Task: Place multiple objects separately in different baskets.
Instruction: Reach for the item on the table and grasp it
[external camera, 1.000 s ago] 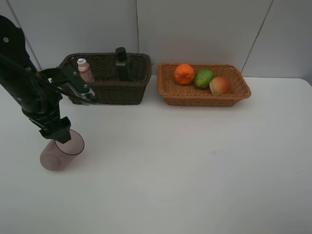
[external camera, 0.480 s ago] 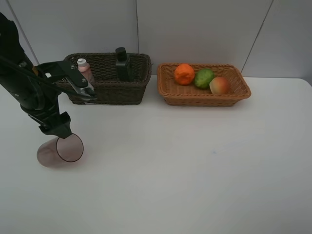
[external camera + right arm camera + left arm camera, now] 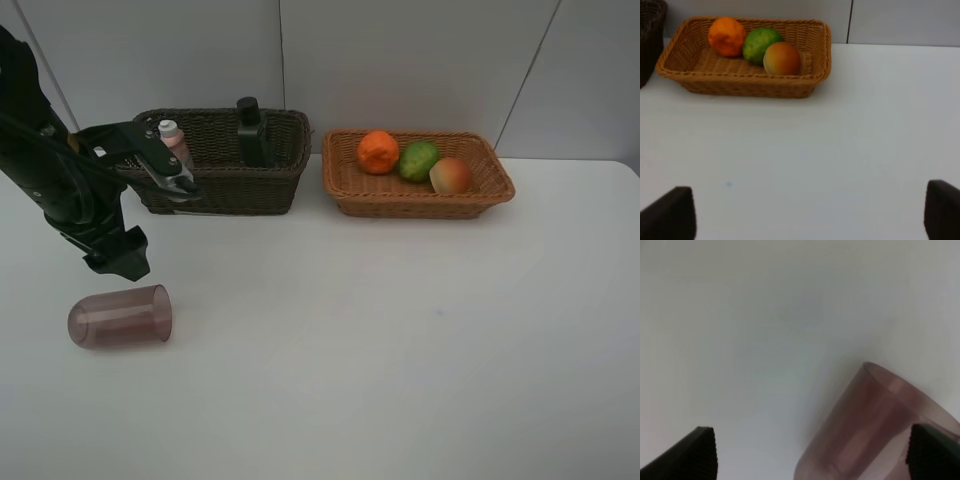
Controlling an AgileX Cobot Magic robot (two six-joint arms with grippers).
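Bright, even light falls from overhead, leaving only soft, short shadows under the baskets [image 3: 222,185] and no harsh glare on the white table [image 3: 400,350]. Close to the left gripper [image 3: 810,450], the cup [image 3: 875,425] looks blurred, perhaps out of focus.

black jointed arm [image 3: 60,180], ribbed black end effector [image 3: 805,455]

White matte surface [image 3: 420,340] filled most of the high view, plain and evenly lit, with soft faint shadows only. One tiny dark speck [image 3: 438,313] marked it right of centre. Behind stood a wall [image 3: 400,60] of pale grey-white panels, split by thin dark seams, one vertical [image 3: 280,50], one slanted at right [image 3: 520,80], one slanted at far left. No window or floor visible.
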